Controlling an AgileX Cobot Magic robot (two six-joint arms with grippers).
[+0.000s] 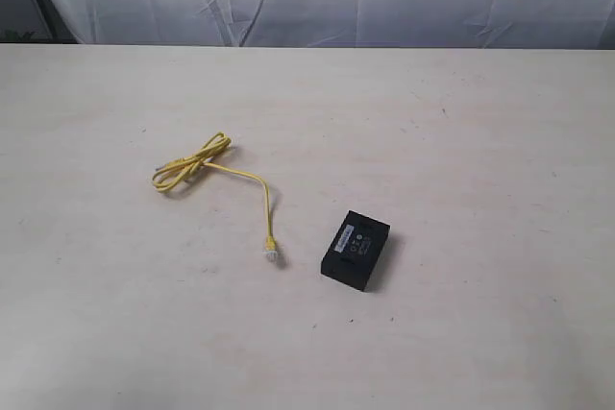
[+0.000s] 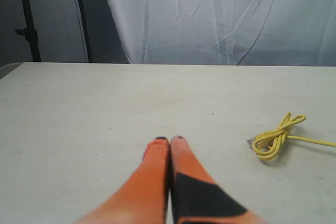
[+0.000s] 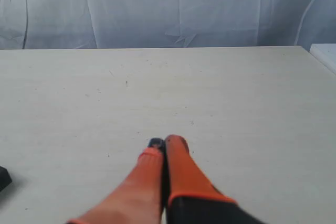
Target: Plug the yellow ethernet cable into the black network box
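Yellow ethernet cable lies loosely knotted on the pale worktop, between its left edge and its middle. One clear plug rests near the black network box at centre, not touching it. My left fingers and right fingers are pressed closed, holding nothing.

Soft, even light; faint shadows

The left tool has its two orange fingers pressed together with nothing between them, above the pale counter. The yellow ethernet cable lies on the counter, apart from the tool. It is coiled in a knotted loop, and one strand leaves the picture. A white curtain hangs behind the counter's far edge.
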